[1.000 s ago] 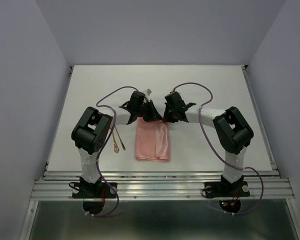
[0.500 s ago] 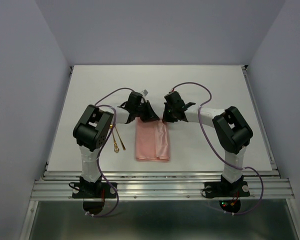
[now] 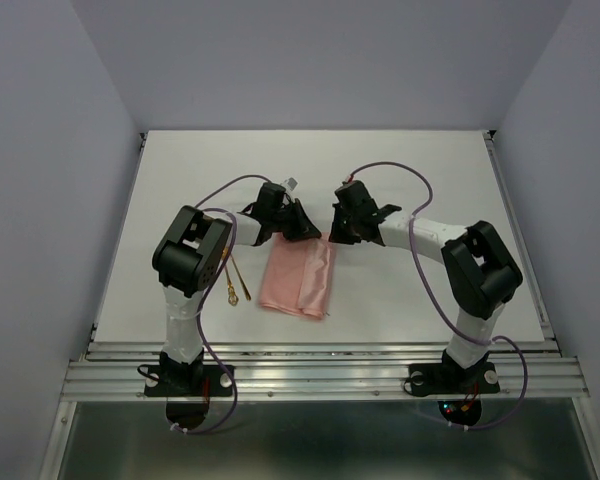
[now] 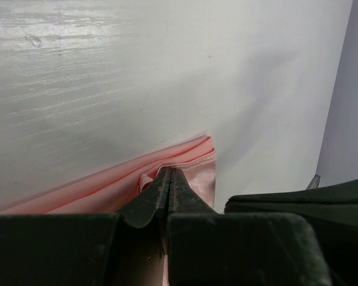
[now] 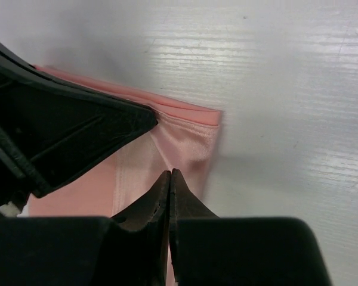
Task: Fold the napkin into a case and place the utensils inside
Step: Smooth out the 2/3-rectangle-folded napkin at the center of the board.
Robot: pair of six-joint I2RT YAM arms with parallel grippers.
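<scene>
- So the left gripper [image 4: 170, 174] was clamped shut on the far edge of the napkin [image 3: 298, 282], near its far right corner. In its wrist view the pink layers bunched up right at the tips, so that was a real pinch.
- The right gripper [image 5: 170, 174] was shut too, tips raised just above the far right corner. It looked empty, but I couldn't say for sure that no cloth was actually between the jaws.
- The two grippers sat just beside each other. The napkin ran from their tips back toward the arm bases as a longish, already doubled strip, lying a bit skewed on the table [image 3: 430, 190].
- The utensils [image 3: 234, 282] lay off the left gripper's outer side, back alongside that arm. They were close to the cloth's left edge but not touching it.
- My read: this was mid-fold, with the far edge being moved to shape the case. It wasn't near done, and nothing was inside yet.
- To do it well, both corners needed to travel together at the same height and pace. That shiny cloth looked slippery, so one lagging hand would've skewed the strip even more.
- I'd have lifted only enough to clear the lower layers, laid the edge down flat, and let go after that.
- Worth watching: any sweep toward the left could've nudged the utensils.
</scene>
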